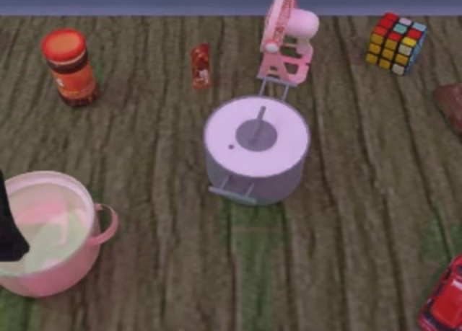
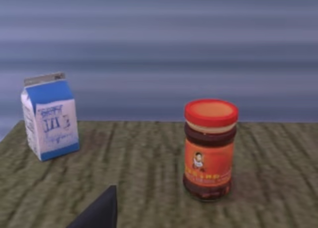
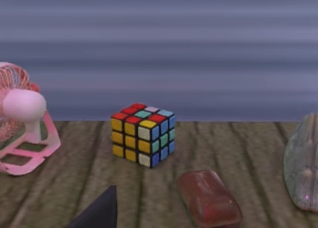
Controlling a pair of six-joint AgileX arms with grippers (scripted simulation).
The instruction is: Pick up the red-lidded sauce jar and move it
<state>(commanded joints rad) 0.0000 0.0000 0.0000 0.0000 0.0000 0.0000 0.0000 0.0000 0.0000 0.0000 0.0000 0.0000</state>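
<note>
red-lidded sauce jar (image 1: 69,66) sits upright at the far left of the green-brown woodgrain surface (image 1: 346,223), lid up, dark sauce inside. pink pot (image 1: 45,234) near left is open and pale inside. left end effector (image 1: 9,226) hangs over the pot's edge; can't tell its fingers.

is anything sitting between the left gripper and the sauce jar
Nothing visible. In the left wrist view bare table lies before the sauce jar; the milk carton stands well off to one side. The left gripper itself is barely in view.
</note>
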